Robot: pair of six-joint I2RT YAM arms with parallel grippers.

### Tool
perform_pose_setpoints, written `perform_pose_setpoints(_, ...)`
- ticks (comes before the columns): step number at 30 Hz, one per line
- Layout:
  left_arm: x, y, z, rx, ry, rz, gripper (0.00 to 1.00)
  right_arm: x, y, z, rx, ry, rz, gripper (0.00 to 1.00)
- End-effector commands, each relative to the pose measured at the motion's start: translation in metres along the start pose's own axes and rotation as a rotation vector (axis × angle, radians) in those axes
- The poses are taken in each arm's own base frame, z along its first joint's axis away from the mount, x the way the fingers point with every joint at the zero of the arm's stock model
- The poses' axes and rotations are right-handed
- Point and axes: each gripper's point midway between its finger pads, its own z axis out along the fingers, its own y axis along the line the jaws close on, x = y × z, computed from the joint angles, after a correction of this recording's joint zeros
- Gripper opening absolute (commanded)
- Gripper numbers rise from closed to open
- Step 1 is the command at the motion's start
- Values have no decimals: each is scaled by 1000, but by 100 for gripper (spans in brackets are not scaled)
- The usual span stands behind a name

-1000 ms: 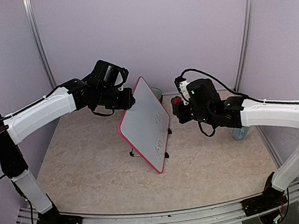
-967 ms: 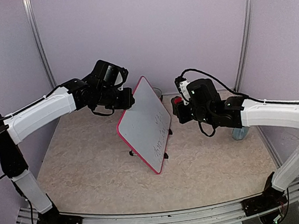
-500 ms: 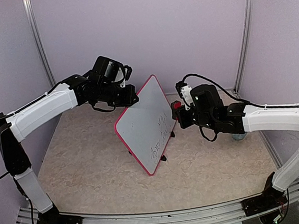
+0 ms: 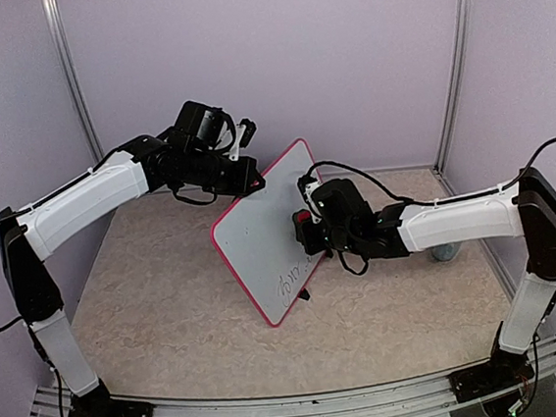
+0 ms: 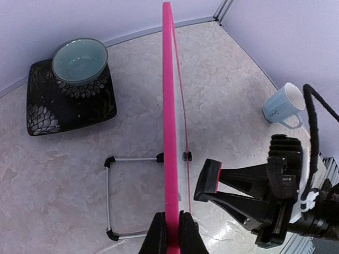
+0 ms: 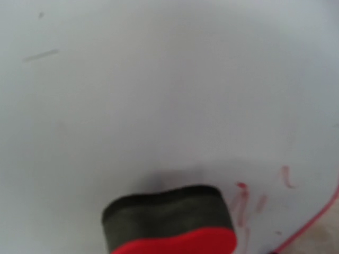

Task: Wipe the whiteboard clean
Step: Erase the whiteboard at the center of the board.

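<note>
Plainly the whiteboard [image 4: 266,234] stands tilted on its wire stand [image 5: 114,198] in the middle of the table [image 4: 169,308], between the two arms, its written face turned toward the right one. The left gripper [image 5: 170,230] is clamped on the pink frame at the upper edge, steadying the board. The right gripper [image 4: 305,227] is closed around the red-backed eraser [image 6: 169,217], dark felt facing the white surface, at it or just off it; contact cannot be told. The board's long axis slopes from its far upper corner down toward the near lower corner, and the dark handwriting [image 4: 290,281] lies below the eraser along that slope, with faint reddish marks [image 6: 246,201] just beside the felt. So the right arm is the nearer one for wiping, and the stroke likely runs downward along the face. Behind the board a pale bowl [image 5: 80,60] sits on a black patterned plate [image 5: 47,106] and shows nothing inside; a light blue mug [image 5: 283,106] stands well apart on the right arm's side, its contents hard to judge
</note>
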Motion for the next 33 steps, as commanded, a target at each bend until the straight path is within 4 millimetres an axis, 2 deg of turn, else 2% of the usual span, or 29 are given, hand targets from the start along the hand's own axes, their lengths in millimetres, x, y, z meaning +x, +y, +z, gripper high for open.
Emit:
perform_pose_setpoints(1, 37, -5, 11, 40, 130, 58, 0, -12, 8, 13, 29, -42, 61, 22)
perform_pose_setpoints(6, 36, -8, 5, 51, 111, 61, 0, 2, 5, 29, 70, -14, 51, 22)
perform_pose_setpoints(12, 37, -12, 5, 56, 111, 65, 0, 16, 1, 37, 95, 14, 35, 22)
perform_pose_setpoints(16, 40, -12, 8, 53, 118, 64, 0, 13, 1, 36, 90, 9, 33, 22)
perform_pose_setpoints(22, 40, -13, 7, 55, 110, 55, 0, -6, 11, 30, 47, -19, 37, 22)
perform_pose_setpoints(24, 40, -13, 7, 54, 109, 55, 0, -5, 12, 31, 42, -14, 43, 23)
perform_pose_setpoints(27, 40, -14, 6, 54, 108, 54, 0, 9, 9, 40, 54, 25, 40, 23)
perform_pose_setpoints(30, 39, -14, 5, 53, 106, 54, 0, 32, -1, 51, 62, 84, 73, 22)
perform_pose_setpoints(33, 39, -14, 5, 52, 107, 55, 0, 48, -8, 54, 60, 114, 92, 22)
